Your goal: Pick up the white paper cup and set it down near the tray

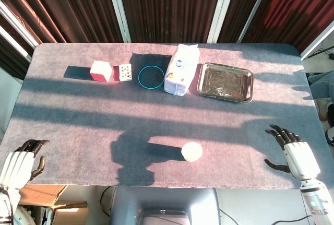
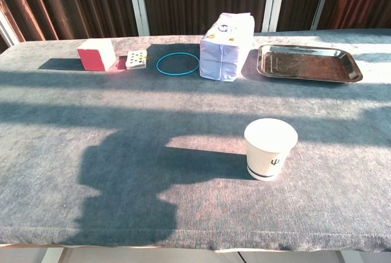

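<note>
The white paper cup (image 1: 191, 151) (image 2: 269, 148) stands upright near the table's front edge, a little right of centre. The metal tray (image 1: 225, 82) (image 2: 305, 63) lies at the back right. My right hand (image 1: 292, 150) hovers at the front right corner, fingers spread and holding nothing, well to the right of the cup. At the front left corner my left hand (image 1: 22, 160) hovers with fingers apart and nothing in it. Neither hand shows in the chest view.
Along the back stand a red cube (image 1: 101, 71), a small dotted white block (image 1: 124, 72), a teal ring (image 1: 151, 77) lying flat and a white packet (image 1: 181, 69) just left of the tray. The grey felt table (image 1: 68, 120) ends close in front of the cup.
</note>
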You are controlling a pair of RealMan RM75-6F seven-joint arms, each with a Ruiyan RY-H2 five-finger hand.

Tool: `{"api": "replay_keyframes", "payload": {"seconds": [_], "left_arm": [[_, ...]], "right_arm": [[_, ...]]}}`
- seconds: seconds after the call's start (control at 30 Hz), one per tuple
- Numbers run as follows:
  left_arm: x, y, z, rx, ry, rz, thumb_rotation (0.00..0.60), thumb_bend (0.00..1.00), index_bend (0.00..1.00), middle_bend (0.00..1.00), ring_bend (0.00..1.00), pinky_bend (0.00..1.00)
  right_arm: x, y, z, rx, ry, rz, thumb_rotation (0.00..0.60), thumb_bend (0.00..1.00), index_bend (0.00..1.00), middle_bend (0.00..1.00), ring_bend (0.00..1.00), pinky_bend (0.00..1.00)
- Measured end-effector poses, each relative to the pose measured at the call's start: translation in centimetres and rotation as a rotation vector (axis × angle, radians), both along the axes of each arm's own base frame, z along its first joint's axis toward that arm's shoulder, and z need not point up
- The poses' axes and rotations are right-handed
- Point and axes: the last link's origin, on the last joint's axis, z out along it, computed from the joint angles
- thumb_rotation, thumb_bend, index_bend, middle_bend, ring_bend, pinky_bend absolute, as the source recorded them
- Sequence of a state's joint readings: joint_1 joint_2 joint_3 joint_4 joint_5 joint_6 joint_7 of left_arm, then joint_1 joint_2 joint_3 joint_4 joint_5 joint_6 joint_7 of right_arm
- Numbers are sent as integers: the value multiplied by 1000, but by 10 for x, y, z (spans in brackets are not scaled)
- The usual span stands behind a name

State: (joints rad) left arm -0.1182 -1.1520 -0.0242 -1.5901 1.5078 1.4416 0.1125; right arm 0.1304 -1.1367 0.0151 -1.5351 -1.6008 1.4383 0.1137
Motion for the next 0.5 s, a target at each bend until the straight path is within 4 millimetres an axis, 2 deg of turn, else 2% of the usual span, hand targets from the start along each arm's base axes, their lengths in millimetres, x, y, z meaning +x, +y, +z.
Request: {"api": "replay_keyframes", "payload": {"seconds": [0.3,0.5], "left_arm": [[0,0,1,7,-2,20,600,417,62,53,19,364],[1,1,0,-8,-7,23,600,409,112,62,20,365]], "right_arm": [[2,-6,-8,85,-125,19,600,155,0,0,0,167],[3,-23,-24,169,-225,44,600,155,6,0,0,163]]}}
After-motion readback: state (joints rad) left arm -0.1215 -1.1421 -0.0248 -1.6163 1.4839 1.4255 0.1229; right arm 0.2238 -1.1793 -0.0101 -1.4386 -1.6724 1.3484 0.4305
